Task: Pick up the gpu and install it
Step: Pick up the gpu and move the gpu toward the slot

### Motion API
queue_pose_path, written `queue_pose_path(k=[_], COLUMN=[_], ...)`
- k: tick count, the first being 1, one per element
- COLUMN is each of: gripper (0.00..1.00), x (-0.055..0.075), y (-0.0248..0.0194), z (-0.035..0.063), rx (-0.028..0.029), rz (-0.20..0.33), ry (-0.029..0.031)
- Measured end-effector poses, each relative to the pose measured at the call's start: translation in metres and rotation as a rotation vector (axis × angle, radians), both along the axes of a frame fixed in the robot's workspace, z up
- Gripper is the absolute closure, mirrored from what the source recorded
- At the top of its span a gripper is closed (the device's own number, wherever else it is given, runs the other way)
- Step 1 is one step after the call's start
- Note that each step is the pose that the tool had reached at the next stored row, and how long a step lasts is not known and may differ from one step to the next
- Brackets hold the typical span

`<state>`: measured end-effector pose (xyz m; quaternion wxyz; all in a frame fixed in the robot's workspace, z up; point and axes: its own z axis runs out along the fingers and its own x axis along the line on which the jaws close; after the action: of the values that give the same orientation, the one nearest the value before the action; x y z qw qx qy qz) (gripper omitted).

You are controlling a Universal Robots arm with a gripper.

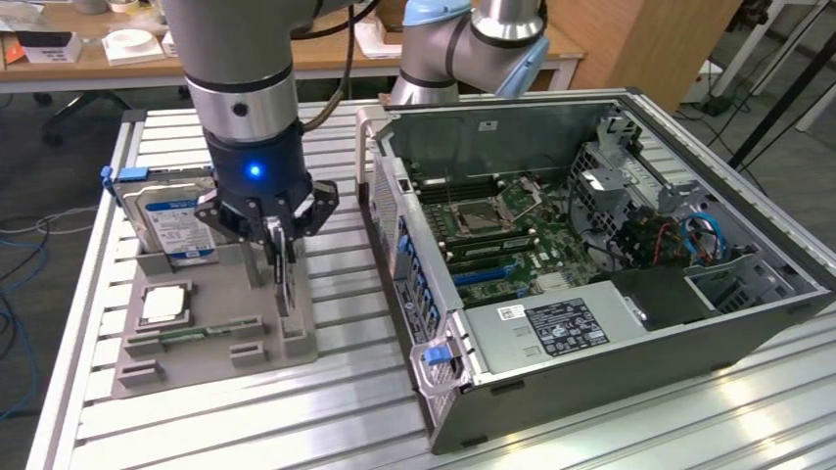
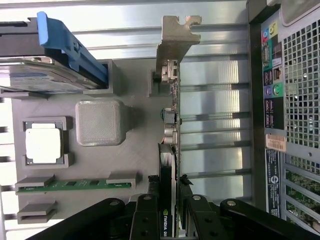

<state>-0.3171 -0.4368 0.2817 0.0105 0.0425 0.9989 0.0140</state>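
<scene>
The claw point(image 1: 278, 235) is down on the gpu point(image 1: 285, 282) and is closed on it. One finger point(image 2: 150, 210) is on each side of the thin card. The gpu is held on its edge just over a slot of the gray tray point(image 1: 215, 328), on the tabletop point(image 1: 261, 421) just beside the case point(image 1: 770, 323). It is lifted a little, so I think this is the picking-up step, with the grab made and the card just out of its slot.

To come out, the gpu likely needed a straight pull up, so it would not catch on the slot walls. The hold must be firm, because the card is thin and could tip.

The exterior view shows the open case from above, with the green board point(image 1: 503, 230) inside where parts go. It also shows the arm point(image 1: 242, 78) coming straight down.

The wrist view shows the claw point(image 2: 169, 186) from close by, the gpu point(image 2: 170, 120) along its edge, and its silver end piece point(image 2: 175, 45) at the far end. It shows the back of the case point(image 2: 292, 100) too.
</scene>
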Motion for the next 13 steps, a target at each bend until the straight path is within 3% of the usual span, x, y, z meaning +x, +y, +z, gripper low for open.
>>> queue_pose_path(k=[13], gripper=[0.74], x=[0.000], y=[0.0000], z=[0.0184], rx=[-0.0001], rz=[0.000], ry=[0.0000])
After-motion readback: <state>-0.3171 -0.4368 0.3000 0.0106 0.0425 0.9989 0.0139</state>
